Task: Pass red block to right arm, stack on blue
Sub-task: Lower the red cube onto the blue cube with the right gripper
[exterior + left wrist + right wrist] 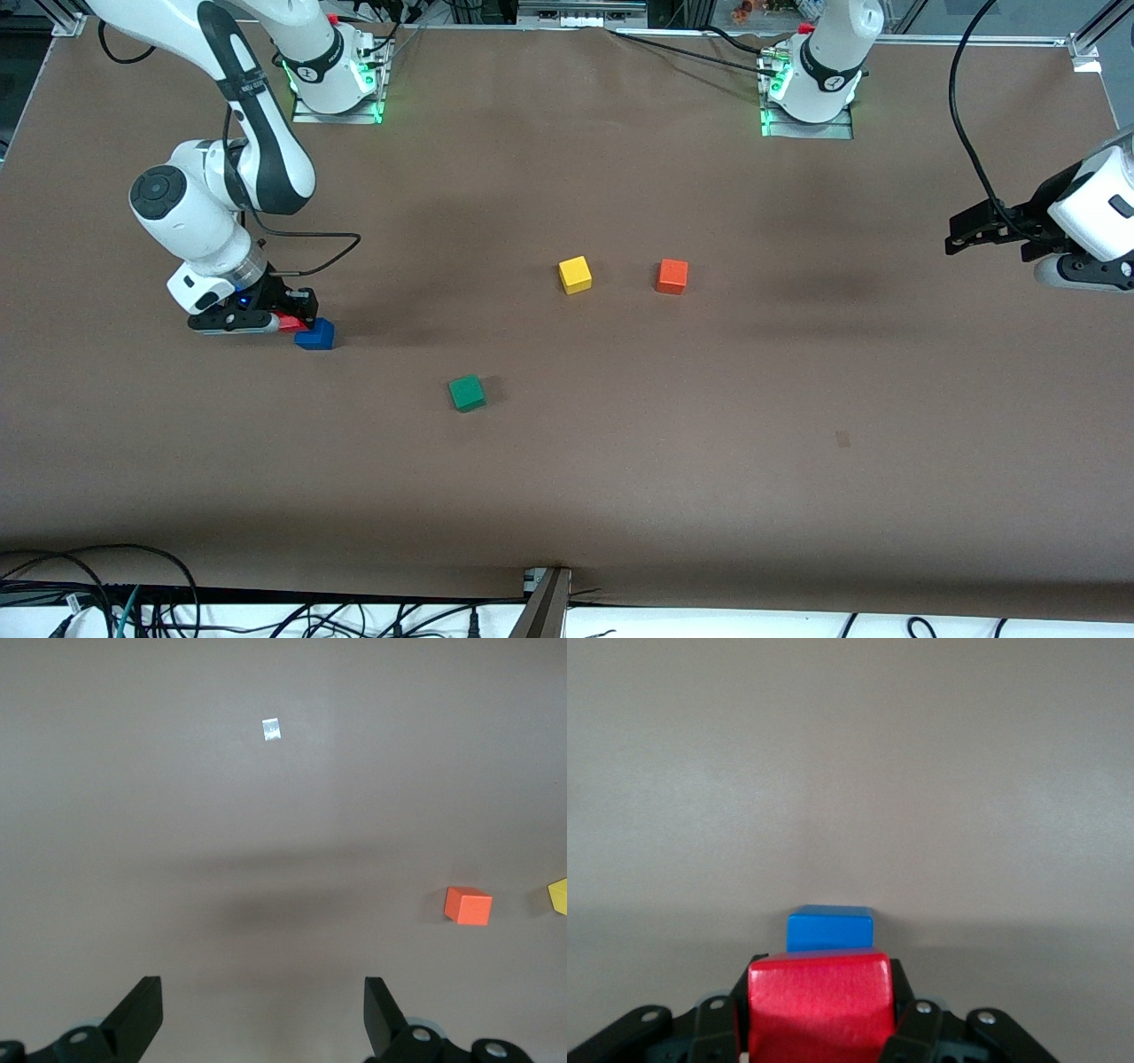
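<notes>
Right claw [285, 321] clamps the red block [819, 1003] low, just beside the blue block [315, 334], likely lining up the stack; left claw [261, 1014], spread empty, waits above bare table [620, 461].

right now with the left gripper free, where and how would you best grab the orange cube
Probably from straight above, the fingers closing on two opposite flat side faces of the orange cube. It sits flat on the table with open space all round; the yellow cube beside it stands well apart. The left gripper hangs open; the right gripper holds the red block.
</notes>
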